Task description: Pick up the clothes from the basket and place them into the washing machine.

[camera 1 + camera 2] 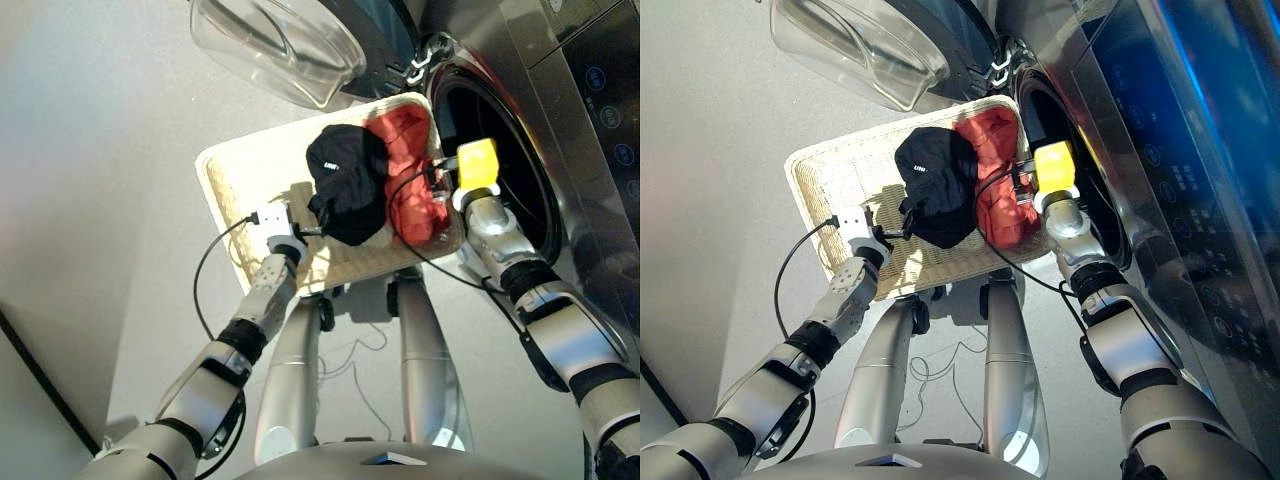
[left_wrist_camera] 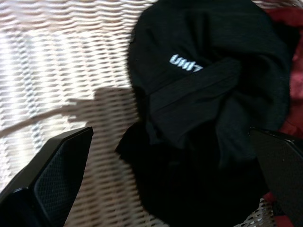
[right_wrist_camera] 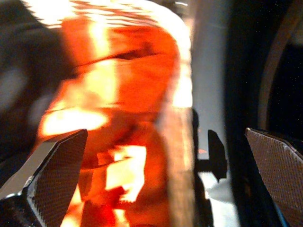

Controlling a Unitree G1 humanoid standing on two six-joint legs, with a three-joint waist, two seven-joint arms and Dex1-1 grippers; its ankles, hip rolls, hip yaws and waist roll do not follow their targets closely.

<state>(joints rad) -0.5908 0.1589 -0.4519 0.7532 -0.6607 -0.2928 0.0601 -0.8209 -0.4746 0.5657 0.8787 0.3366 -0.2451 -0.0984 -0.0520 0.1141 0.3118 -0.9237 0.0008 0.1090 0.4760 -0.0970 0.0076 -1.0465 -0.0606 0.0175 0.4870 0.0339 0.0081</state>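
Risk: my left fingers (image 2: pixel 61 175) gape wide beside the black garment (image 1: pixel 345 180) and my right fingers (image 3: pixel 57 165) wide over the red one (image 1: pixel 410 180), both in the basket (image 1: pixel 240 170) by the washer (image 1: pixel 500 170), so one grab could snag both.

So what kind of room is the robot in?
Probably a laundry spot. There is a washing machine with its round glass door swung open, and a basket in front holding a black garment and a red garment.
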